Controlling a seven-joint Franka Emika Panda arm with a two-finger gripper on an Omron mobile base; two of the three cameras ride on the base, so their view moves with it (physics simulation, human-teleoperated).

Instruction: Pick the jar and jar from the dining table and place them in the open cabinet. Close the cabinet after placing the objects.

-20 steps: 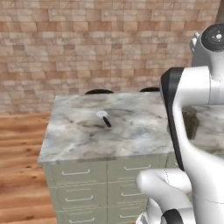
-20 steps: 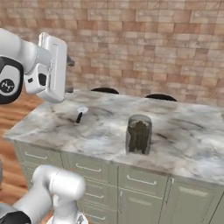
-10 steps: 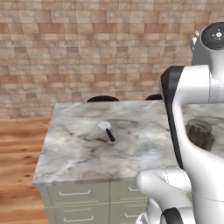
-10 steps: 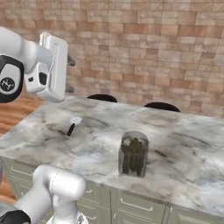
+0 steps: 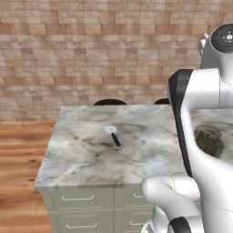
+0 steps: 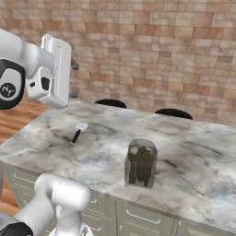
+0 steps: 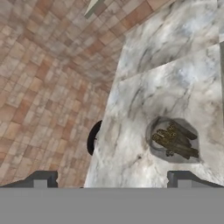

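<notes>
Backdrop: brick wall.
Desk: one jar, utensil well apart.
Tool: open, above jar.

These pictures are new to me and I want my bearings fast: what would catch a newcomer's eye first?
The white arm looms largest, raised over the left end of the dining table. Next comes a clear jar of dark brown sticks, upright near the marble's front edge, seen from above in the hand view. A small white-headed utensil lies alone farther left, before a brick wall.
</notes>
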